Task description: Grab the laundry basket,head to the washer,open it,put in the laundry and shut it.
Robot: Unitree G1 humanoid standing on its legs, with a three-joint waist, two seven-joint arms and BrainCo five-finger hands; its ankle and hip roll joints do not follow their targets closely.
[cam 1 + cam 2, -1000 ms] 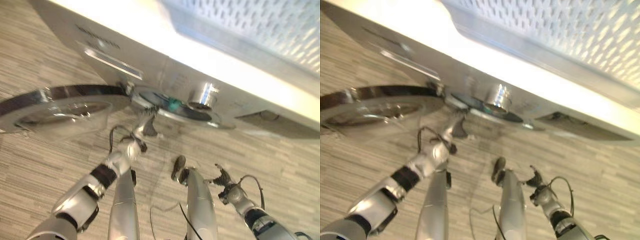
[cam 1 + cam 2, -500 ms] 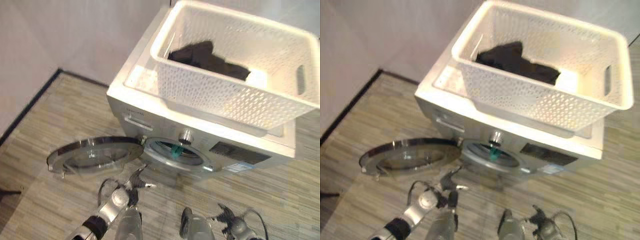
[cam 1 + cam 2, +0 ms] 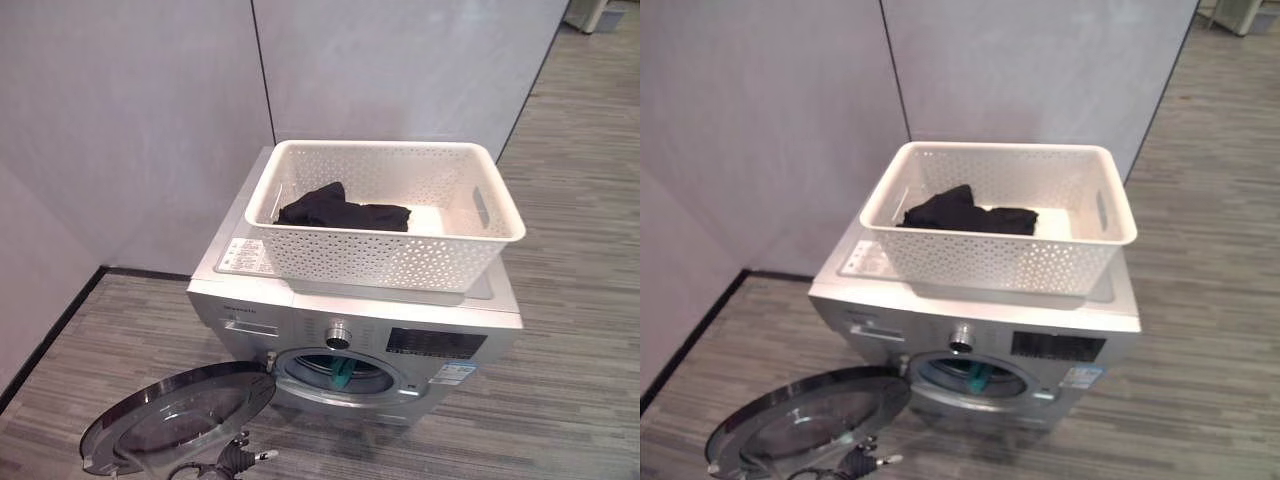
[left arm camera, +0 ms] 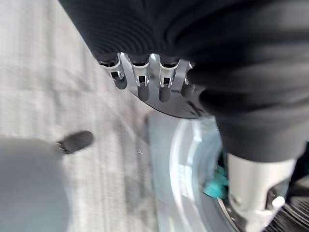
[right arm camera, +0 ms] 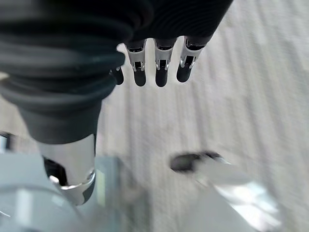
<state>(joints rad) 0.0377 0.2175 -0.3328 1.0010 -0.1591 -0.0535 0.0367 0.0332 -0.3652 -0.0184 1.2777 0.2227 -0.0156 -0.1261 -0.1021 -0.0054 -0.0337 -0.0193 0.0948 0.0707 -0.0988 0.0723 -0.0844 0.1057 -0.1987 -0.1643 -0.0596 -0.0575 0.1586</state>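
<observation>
A silver front-loading washer (image 3: 300, 320) stands against a grey wall, its round glass door (image 3: 180, 420) swung fully open and lying low towards the robot's left. Compared with a second ago, the head camera has lifted from a close look down at the door to a wide look at the whole machine; the things themselves have not moved. A white perforated laundry basket (image 3: 385, 255) sits on top of the washer, well above and beyond both hands, with dark clothes (image 3: 340, 212) still inside it. Something teal (image 3: 343, 372) hangs in the drum opening.

The left hand (image 3: 240, 462) shows just below the open door, its fingers relaxed and holding nothing. In its wrist view the right hand (image 5: 157, 65) hangs over bare floor, fingers straight, empty.

Judging from this, the door-opening step looks done, and the raised gaze suggests the next job is reaching up for the clothes in the basket.
</observation>
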